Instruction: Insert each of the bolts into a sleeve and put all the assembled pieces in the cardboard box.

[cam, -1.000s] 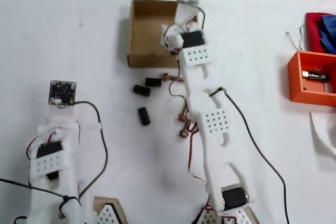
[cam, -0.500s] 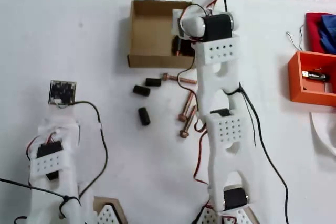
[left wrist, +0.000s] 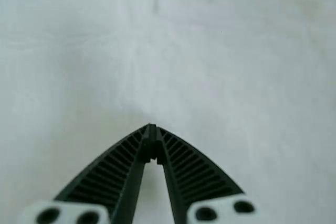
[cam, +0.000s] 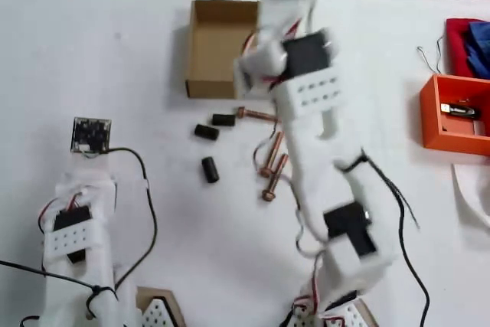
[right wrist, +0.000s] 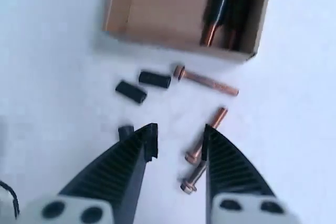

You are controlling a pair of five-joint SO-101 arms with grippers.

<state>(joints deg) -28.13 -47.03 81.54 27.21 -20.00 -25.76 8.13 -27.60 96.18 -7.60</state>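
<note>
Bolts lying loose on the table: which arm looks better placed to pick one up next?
Right, probably. The right gripper is open and hangs just above the loose bolts and sleeves near the box. The left gripper is shut over bare table.

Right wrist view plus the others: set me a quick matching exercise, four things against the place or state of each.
Things:
1. left gripper
2. right gripper
3. assembled pieces
4. loose sleeves

Places or states:
a. on the table, near the bolts
b. open
c. in the cardboard box
d. shut

Pairs: 1-d, 2-b, 3-c, 4-a.
</note>
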